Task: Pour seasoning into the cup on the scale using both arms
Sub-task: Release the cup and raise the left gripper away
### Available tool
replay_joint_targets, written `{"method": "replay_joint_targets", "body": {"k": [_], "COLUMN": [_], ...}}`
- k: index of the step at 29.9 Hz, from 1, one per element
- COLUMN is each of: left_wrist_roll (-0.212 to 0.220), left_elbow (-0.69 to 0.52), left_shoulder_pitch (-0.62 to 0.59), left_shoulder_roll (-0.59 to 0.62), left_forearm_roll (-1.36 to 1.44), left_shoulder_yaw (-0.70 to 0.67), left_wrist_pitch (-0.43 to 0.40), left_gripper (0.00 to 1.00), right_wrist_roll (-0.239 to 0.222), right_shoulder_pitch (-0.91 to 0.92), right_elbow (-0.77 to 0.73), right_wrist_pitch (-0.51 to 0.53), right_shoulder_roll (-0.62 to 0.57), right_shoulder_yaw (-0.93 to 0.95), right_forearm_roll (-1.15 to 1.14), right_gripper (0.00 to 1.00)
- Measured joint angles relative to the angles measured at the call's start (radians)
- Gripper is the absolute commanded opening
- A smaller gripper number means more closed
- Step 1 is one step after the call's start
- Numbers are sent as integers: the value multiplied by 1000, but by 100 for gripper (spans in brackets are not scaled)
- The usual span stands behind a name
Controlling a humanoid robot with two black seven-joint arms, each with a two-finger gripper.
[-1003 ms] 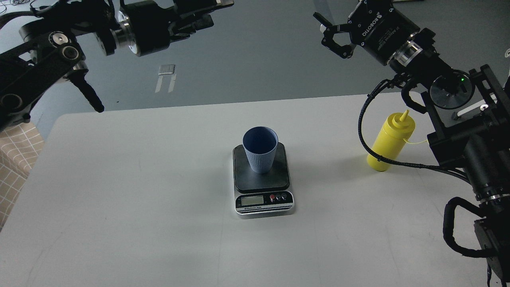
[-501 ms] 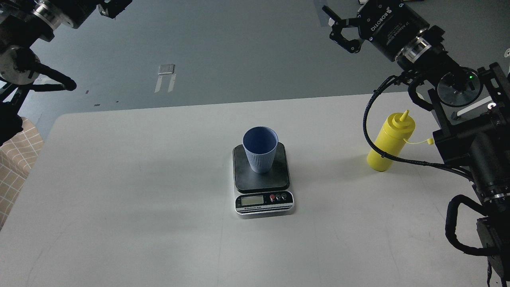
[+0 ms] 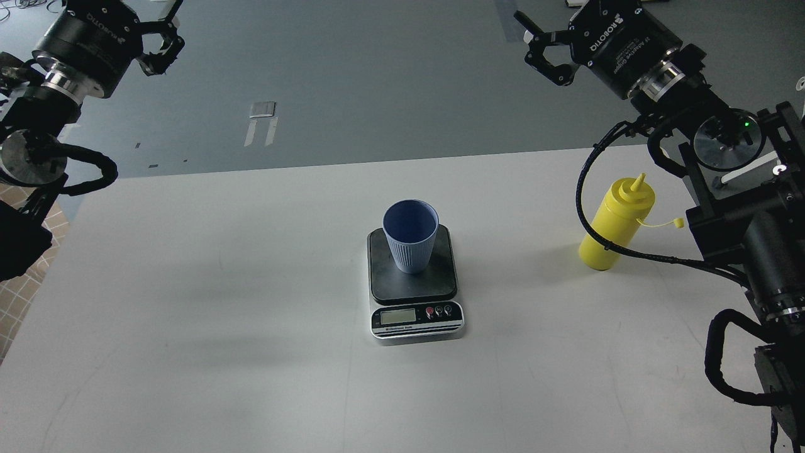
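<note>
Left gripper (image 3: 165, 39) swung left to the top left corner since earlier, fingers apart and empty, right gripper (image 3: 546, 50) open, empty, bottle (image 3: 615, 224) upright below it, cup (image 3: 410, 234) on scale (image 3: 415, 283) between both grippers, well below.

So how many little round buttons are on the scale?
3. They sit in a row on the silver front panel of the scale, just right of its display: a red button, then a middle button and a right button, both paler.
</note>
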Motion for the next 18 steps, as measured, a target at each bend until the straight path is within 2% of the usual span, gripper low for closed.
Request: {"method": "replay_joint_targets", "body": {"k": [7, 18], "left_wrist_roll": [-6, -5], "left_elbow": [-1, -1], "left_shoulder_pitch": [71, 85], "left_shoulder_roll": [-15, -16], "left_forearm_roll": [1, 1], "left_shoulder_yaw": [-44, -76], "left_wrist_pitch": [0, 0], "left_gripper": [98, 98], "right_wrist_roll": [0, 0], "right_shoulder_pitch": [-23, -31], "right_elbow": [2, 6], "right_wrist_pitch": [-1, -1], "right_shoulder_roll": [-25, -27], "right_shoulder_yaw": [0, 1], "right_forearm_roll": [43, 56], "right_gripper": [100, 100]}}
